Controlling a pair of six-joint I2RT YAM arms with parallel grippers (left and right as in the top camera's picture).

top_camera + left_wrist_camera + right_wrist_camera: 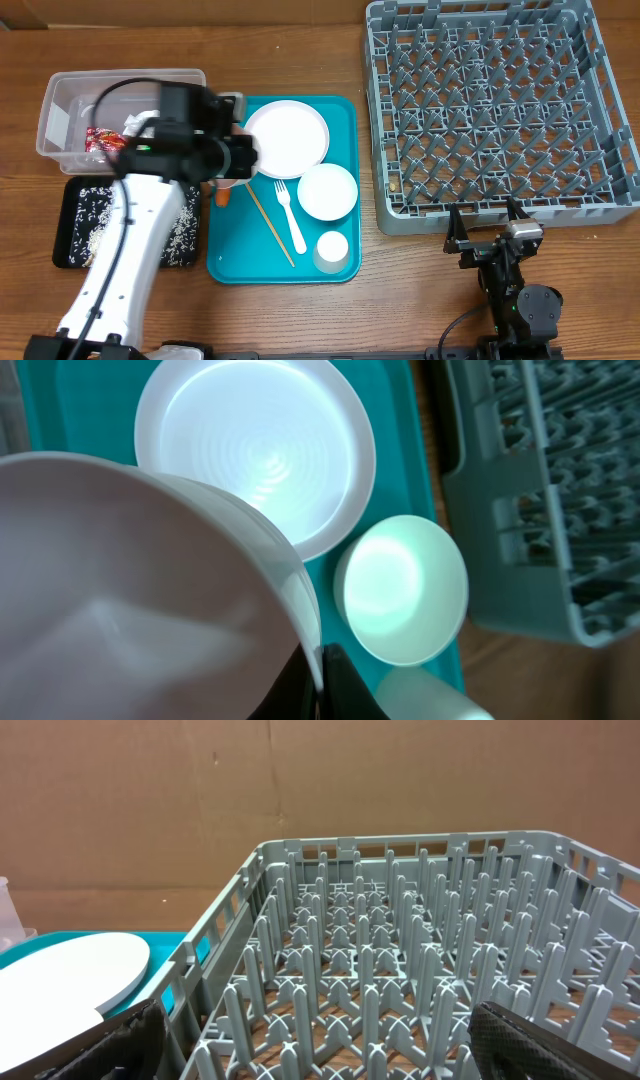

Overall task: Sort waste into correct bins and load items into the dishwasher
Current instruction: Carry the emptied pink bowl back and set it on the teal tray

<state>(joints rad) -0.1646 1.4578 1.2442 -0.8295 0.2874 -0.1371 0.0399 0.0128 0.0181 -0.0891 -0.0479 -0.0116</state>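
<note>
One brown wooden table (400, 290), brown cardboard wall (150, 810) beyond. One round white bowl (130, 590), rim pinched by left gripper (320, 685), over teal plastic tray (240, 250); right gripper (487, 220) gaping wide before grey pegged plastic dish rack (500, 110).

Left arm (125, 250) is extended forward; left gripper (318, 665) is clamped on a bowl (120, 580) rim. Right gripper (486, 215) is set wide open.

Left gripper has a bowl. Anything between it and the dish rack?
Only low things: the plate and second bowl lie on the teal tray along the way, then the tray-side wall of the dish rack. Lifted above those, the held bowl likely has a free path.
</note>
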